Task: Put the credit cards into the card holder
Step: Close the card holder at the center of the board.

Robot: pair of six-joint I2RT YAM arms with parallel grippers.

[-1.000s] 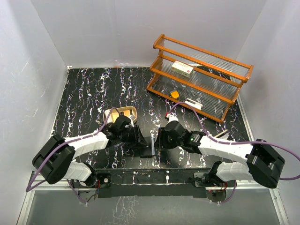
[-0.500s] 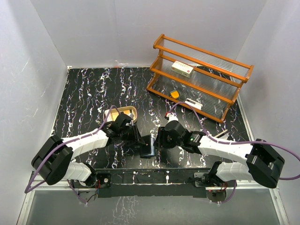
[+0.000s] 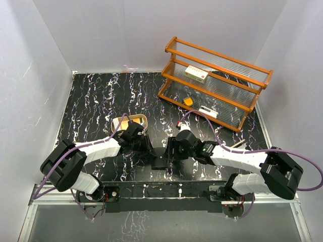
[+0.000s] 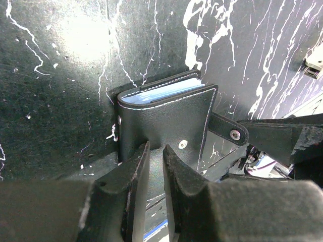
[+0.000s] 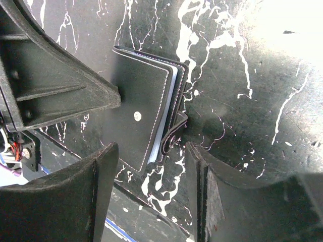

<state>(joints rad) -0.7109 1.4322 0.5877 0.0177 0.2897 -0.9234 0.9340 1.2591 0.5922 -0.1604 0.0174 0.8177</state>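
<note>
While the left gripper [image 4: 156,151] rests on the cover face of the card holder [image 4: 166,116], fingers nearly together on the leather, the right gripper [image 5: 152,147] stands spread wide at the strap end, gripping nothing.

Item, near: card holder. Black bifold wallet, folded, lying on the marbled table [image 3: 91,101] between the two grippers. Pale blue-grey leaves show between the covers. The snap strap [image 4: 228,132] hangs unfastened.

Step in hand, as judged: working the strap or cover while the left gripper anchors the wallet. Opening or closing cannot be told.

Handling notes:
- Keep the left fingertips low on the cover, off the leaves.
- Bring the right fingers onto the strap tab alone, not the stack.
- Move slowly, since thin leather will likely slide or buckle on the smooth top.

Item, middle: tan oval tray [image 3: 141,116], just behind the left wrist. Its contents are unreadable.

Item, far: wooden rack [image 3: 222,57], bearing a white-and-red box [image 3: 196,73].

Not made out:
- No loose credit cards appear in any view.
- Whether cards sit among the pale leaves cannot be told.
- The overhead camera shows the wallet only as a dark patch between the arms.
- The wallet's underside is hidden.
</note>
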